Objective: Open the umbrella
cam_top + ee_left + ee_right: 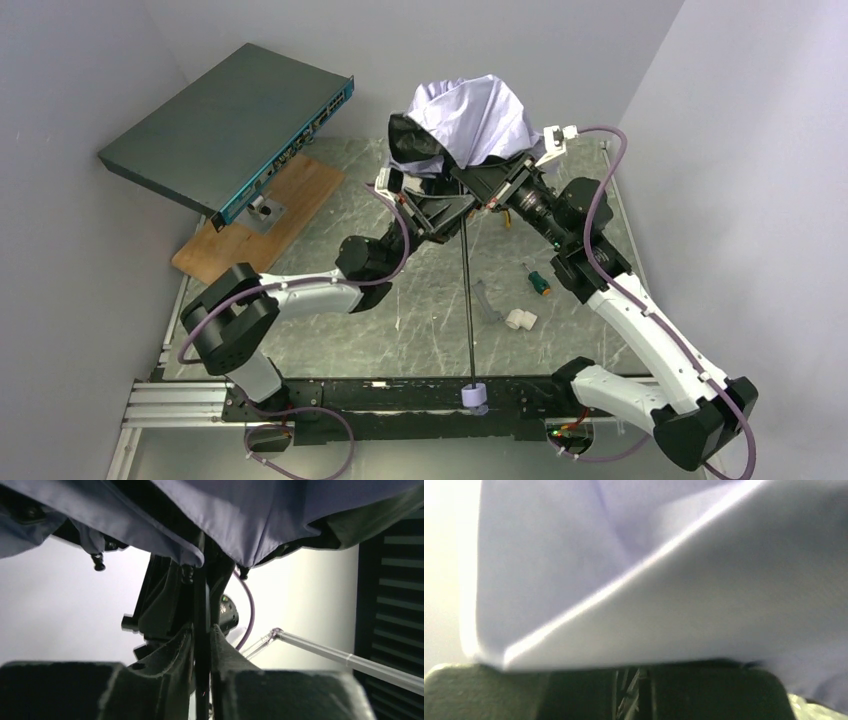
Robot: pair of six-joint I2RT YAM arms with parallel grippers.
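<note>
The umbrella's pale lavender canopy (470,120) hangs half-bunched, partly spread, at the back centre. Its thin black shaft (468,300) is extended and runs toward the near edge, ending in the small lavender handle (475,397). My left gripper (447,212) is shut on the shaft just below the canopy. In the left wrist view its fingers (225,650) clamp the shaft (201,605) under the fabric (225,510). My right gripper (488,180) is under the canopy's right side. In the right wrist view the fabric (624,580) covers nearly everything, and the jaws (631,680) stand almost closed on thin ribs.
A dark grey network switch (230,125) leans tilted over a wooden board (270,215) at the back left. A green-handled screwdriver (538,281), a white pipe fitting (519,320) and a clear plastic piece (485,300) lie on the table right of the shaft. White walls close in on both sides.
</note>
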